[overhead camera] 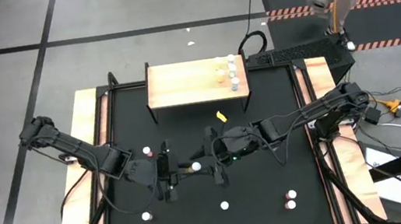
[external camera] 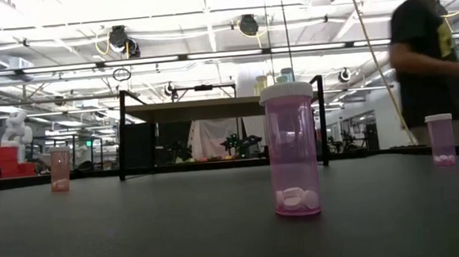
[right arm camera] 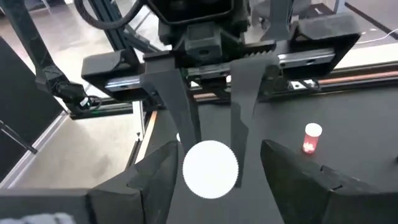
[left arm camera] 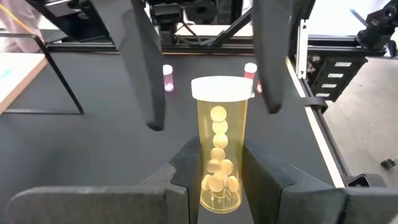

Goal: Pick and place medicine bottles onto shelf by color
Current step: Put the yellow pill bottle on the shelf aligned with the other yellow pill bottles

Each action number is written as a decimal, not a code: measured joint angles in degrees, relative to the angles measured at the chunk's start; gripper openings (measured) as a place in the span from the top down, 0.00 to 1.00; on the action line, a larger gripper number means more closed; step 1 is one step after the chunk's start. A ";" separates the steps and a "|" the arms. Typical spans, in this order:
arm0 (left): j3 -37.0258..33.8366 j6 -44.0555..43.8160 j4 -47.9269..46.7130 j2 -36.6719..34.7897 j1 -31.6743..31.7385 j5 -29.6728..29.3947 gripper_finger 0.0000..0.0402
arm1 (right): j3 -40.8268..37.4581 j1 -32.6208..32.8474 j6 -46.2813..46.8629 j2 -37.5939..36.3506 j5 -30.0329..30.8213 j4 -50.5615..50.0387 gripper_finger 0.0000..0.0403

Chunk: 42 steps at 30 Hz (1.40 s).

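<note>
Two grippers meet at mid-frame in the high view: left gripper (left arm camera: 214, 186) clamps a yellow bottle (left arm camera: 217, 152), while right gripper's (right arm camera: 211, 171) parted fingers flank its white cap (right arm camera: 210, 168) without touching. Arms hide all but the bottle's cap from above. Shelf (overhead camera: 185, 83), upper centre, is mostly bare.

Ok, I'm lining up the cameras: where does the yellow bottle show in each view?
High view: yellow bottle mid-mat, held by the left gripper, its cap between the open fingers of the right gripper.
Low view: not in it.
Left wrist view: centre of the picture, gripped near its base.
Right wrist view: only its white cap, low centre.
Shared landmark: the black mat, in all four.
</note>
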 joint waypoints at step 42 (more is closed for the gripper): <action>-0.13 -12.96 -9.13 -2.90 7.13 -6.04 0.28 | 1.28 -13.10 -0.25 -7.88 -3.08 -17.16 0.72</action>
